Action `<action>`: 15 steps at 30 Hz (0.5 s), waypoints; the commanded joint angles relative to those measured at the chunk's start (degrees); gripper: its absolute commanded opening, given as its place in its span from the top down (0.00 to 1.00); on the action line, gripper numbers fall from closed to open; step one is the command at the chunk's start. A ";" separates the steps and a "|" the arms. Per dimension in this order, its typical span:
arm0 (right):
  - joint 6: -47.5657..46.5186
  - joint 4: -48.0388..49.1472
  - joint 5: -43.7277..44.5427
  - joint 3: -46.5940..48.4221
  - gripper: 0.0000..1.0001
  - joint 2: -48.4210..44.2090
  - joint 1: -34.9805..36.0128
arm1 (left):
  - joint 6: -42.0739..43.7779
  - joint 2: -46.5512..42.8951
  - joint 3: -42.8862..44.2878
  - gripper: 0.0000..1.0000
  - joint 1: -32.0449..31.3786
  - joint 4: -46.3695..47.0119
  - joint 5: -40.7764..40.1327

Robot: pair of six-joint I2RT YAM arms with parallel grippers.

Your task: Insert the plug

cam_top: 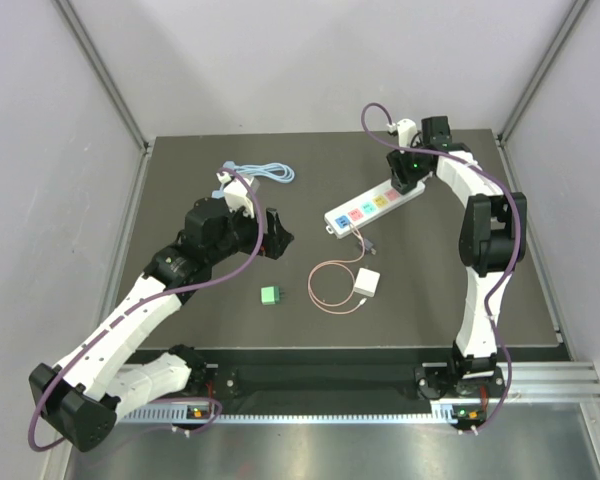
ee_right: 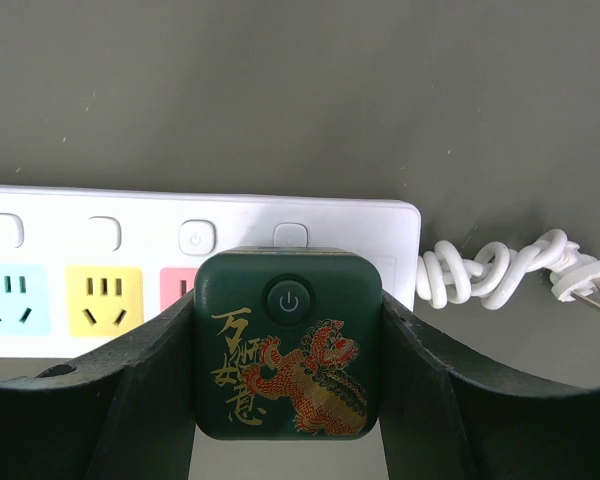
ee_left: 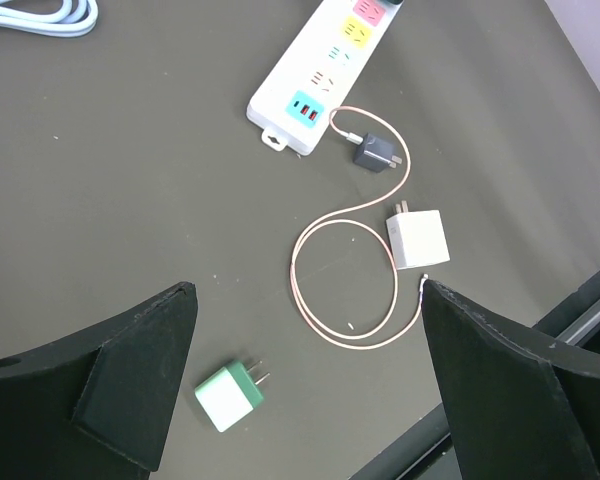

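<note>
Green plug (ee_right: 287, 345) pinched by right fingers (ee_right: 110, 400), seemingly touching the power strip (ee_right: 80, 205).

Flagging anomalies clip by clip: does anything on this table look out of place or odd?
Nothing spilled or damaged. One oddity: the power strip's own white cord is tied in a bundle beside its end, its wall plug lying loose on the table, not in any socket.
</note>
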 commanded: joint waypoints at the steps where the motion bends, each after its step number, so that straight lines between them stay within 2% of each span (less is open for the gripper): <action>1: -0.54 -7.20 2.00 0.31 0.46 -1.16 -0.73 | -0.04 -0.35 1.70 0.02 0.11 3.09 0.24; 15: -1.77 -6.58 2.88 1.36 0.36 -2.57 -0.11 | 0.14 -0.09 1.18 0.02 0.11 3.44 -0.02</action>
